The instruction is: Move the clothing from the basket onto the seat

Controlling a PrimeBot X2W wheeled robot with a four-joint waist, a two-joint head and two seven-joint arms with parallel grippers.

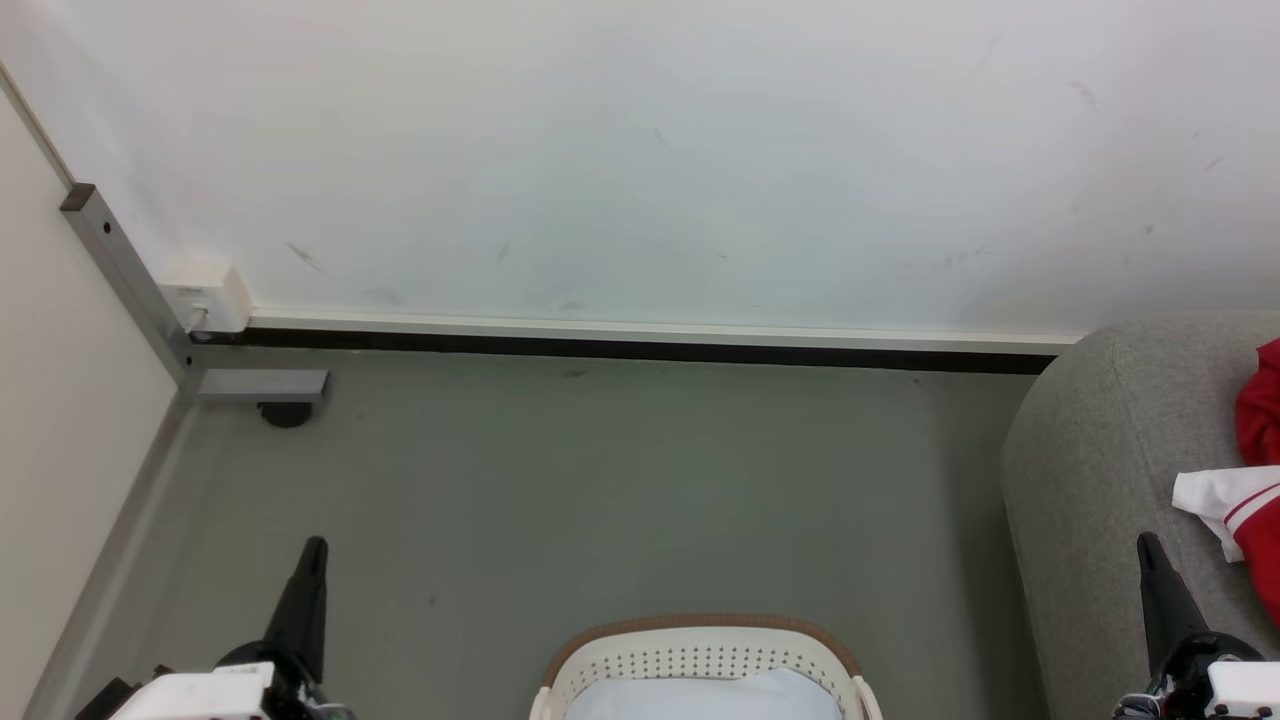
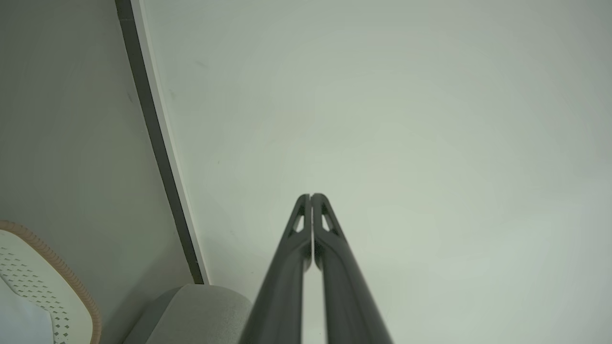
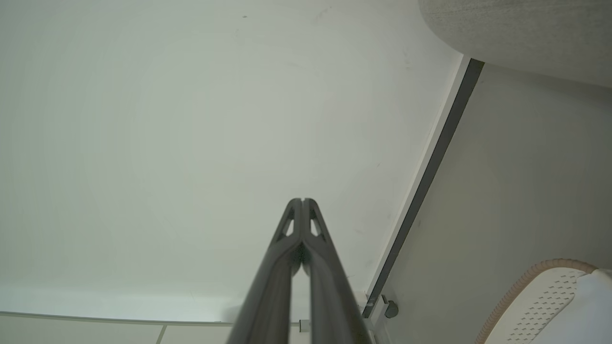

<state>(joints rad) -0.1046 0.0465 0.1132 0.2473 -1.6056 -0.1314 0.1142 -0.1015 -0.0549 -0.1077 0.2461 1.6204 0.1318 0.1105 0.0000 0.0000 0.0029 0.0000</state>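
Note:
The white perforated basket [image 1: 704, 655] with a tan rim stands on the floor at the bottom middle of the head view; a pale cloth [image 1: 705, 697] lies inside it. Red-and-white clothing [image 1: 1250, 470] lies on the grey seat [image 1: 1090, 470] at the right edge. My left gripper [image 1: 313, 548] is shut and empty at the lower left, left of the basket. Over the seat's front, at the lower right, my right gripper [image 1: 1146, 545] is shut and empty. The wrist views show the shut fingertips [image 2: 311, 197] [image 3: 303, 201], a basket [image 2: 52, 282] [image 3: 540, 296] and the seat [image 2: 191, 313] [image 3: 526, 33].
A white wall with a dark baseboard [image 1: 620, 345] closes off the back. A grey metal post [image 1: 125, 270] with a foot and a white box [image 1: 205, 293] stands in the left corner. Grey floor [image 1: 600, 480] lies between basket and wall.

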